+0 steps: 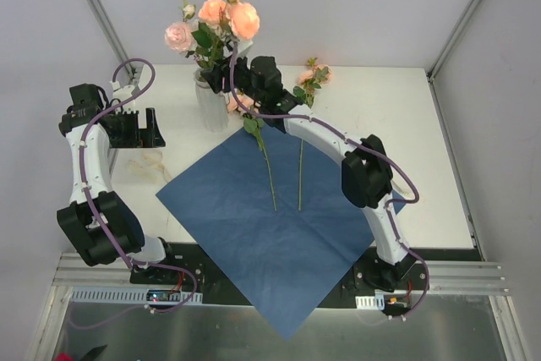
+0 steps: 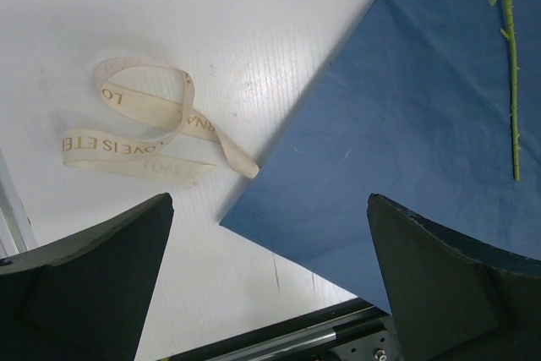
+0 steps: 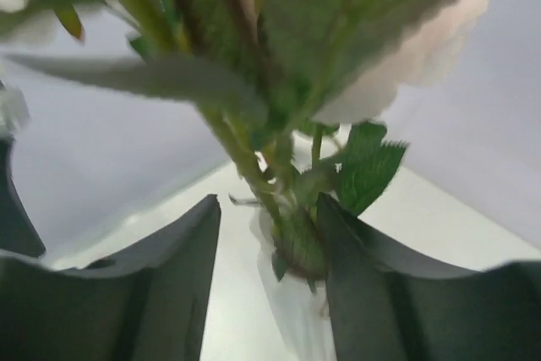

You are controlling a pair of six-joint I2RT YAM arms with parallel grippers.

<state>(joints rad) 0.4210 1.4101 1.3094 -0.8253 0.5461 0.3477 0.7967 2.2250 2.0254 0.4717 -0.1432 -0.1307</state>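
A clear vase (image 1: 210, 106) at the back of the table holds several pink roses (image 1: 213, 21). My right gripper (image 1: 226, 73) reaches into the bunch just above the vase mouth. In the right wrist view it (image 3: 269, 209) is open, with the green stems (image 3: 254, 166) standing between its fingers above the vase (image 3: 304, 327); the stems brush the right finger. Two loose rose stems (image 1: 269, 166) (image 1: 301, 171) lie on a blue paper sheet (image 1: 270, 226). My left gripper (image 1: 135, 131) hovers open and empty (image 2: 269, 200) over the paper's left corner (image 2: 406, 124), near a cream ribbon (image 2: 152, 124).
The ribbon (image 1: 152, 163) lies curled on the white table left of the blue sheet. The sheet's near corner hangs over the table's front edge (image 1: 279, 319). Grey walls close in the back and both sides.
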